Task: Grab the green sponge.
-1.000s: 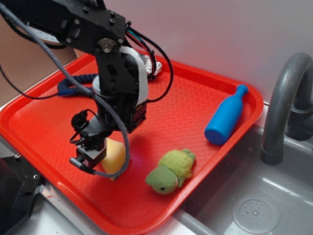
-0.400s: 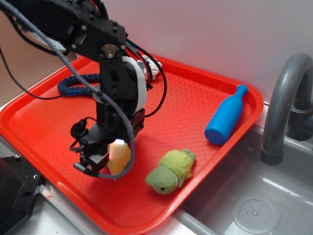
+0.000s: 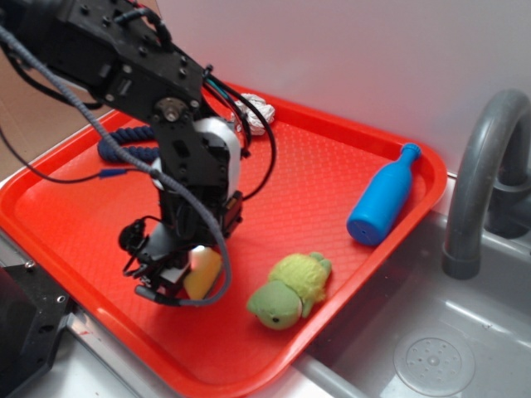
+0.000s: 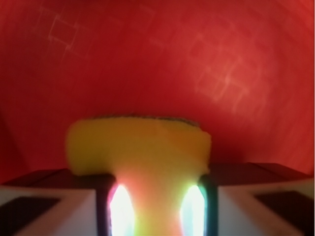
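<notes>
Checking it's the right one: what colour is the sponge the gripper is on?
The sponge is yellow, with a thin dark top edge; wrist view shows it best.

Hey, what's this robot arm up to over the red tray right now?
The black robot arm is reaching down onto the red plastic tray with its gripper around the yellow foam sponge with a thin dark scouring layer. In the wrist view the sponge sits pinched between the two fingers, resting on the tray, not lifted. The green plush turtle lies just beside it, and a blue plastic bottle lies near the tray's far edge by the grey faucet.
</notes>
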You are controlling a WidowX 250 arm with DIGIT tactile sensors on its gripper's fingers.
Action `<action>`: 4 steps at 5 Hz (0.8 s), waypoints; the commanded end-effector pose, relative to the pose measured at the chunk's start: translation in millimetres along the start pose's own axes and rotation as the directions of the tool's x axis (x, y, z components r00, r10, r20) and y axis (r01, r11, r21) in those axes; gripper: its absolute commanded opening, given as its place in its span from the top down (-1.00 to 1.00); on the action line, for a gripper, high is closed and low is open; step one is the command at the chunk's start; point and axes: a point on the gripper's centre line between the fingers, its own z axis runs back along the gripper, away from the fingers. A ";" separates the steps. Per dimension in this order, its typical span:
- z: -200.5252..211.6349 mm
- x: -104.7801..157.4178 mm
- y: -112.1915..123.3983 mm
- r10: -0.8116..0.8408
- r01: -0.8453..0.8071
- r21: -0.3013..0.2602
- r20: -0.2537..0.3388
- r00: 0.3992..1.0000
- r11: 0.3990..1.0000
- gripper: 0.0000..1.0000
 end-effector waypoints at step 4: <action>176.2 -105.7 42.4 0.945 -0.924 -0.223 0.173 0.277 0.311 1.00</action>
